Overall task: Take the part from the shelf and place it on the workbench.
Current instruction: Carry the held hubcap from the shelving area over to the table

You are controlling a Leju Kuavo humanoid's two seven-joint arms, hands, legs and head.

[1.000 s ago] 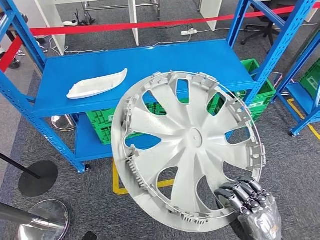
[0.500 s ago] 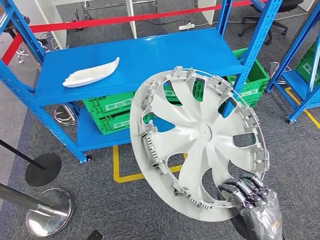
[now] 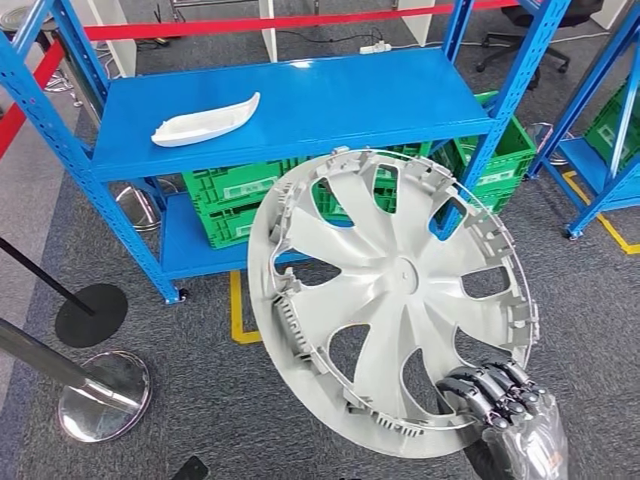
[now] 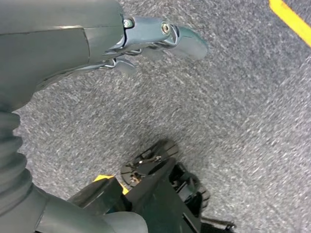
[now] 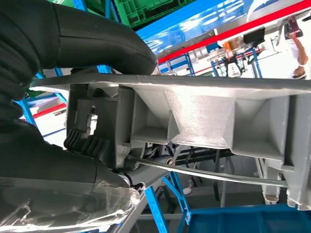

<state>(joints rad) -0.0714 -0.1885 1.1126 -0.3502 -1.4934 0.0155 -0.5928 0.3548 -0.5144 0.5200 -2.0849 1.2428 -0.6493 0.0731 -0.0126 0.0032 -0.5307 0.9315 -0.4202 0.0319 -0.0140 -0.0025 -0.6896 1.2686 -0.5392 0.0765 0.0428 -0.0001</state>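
Observation:
A large silver wheel cover (image 3: 392, 300) with curved spokes hangs tilted in the air in front of the blue shelf (image 3: 302, 110). My right hand (image 3: 498, 395) grips its lower right rim, fingers curled over the edge. Up close, the right wrist view has the thumb and fingers of my right hand (image 5: 92, 141) clamped on the ribbed rim of the wheel cover (image 5: 205, 116). My left hand (image 4: 121, 43) hangs over grey carpet with its fingers apart and nothing in them. A white curved trim piece (image 3: 205, 120) lies on the shelf's top level at the left.
Green crates (image 3: 226, 200) sit on the shelf's lower level. A chrome stanchion base (image 3: 106, 395) and a black one (image 3: 90, 313) stand on the carpet at the left. Red barrier tape (image 3: 302, 20) runs behind the shelf. Another blue rack (image 3: 604, 150) stands at the right.
The whole view has shifted, so the camera moved; the shelf sits higher and further back. The wheel cover stays in my right hand at the lower right.

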